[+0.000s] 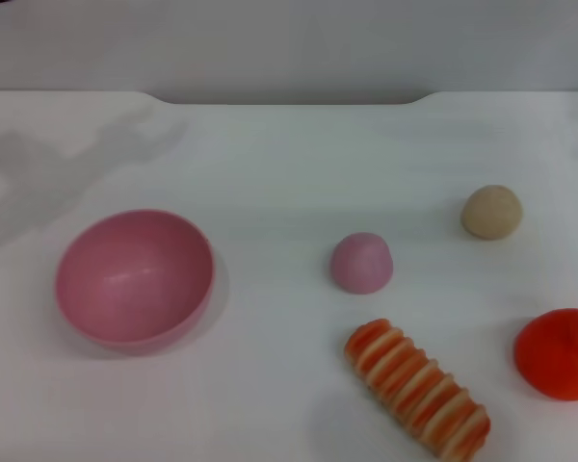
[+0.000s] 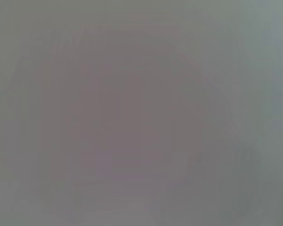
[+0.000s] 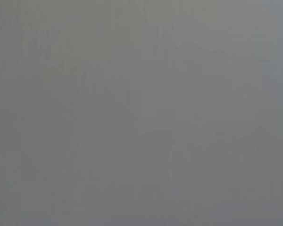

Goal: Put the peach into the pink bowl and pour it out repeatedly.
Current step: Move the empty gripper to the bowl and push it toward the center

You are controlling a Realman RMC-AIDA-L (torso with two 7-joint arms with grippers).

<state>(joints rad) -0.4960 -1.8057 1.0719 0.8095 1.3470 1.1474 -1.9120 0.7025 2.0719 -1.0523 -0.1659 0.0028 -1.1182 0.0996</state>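
In the head view, the bowl (image 1: 135, 279) sits upright on the left of the white table (image 1: 289, 164), its hollow bare. The peach (image 1: 361, 262) lies well apart to its right, near the middle of the table, flat side down. A tan ball (image 1: 491, 212) rests farther right and a little farther back. An orange-red fruit (image 1: 559, 353) sits at the right edge, and a striped ridged roll (image 1: 417, 388) lies slantwise just in front of the peach (none of these touch). Neither gripper appears here, so the peach's place relative to them cannot be told.

The left wrist view gives only a grey-pinkish blur. The right wrist view is plain grey; whether either gripper is open or closed cannot be told.
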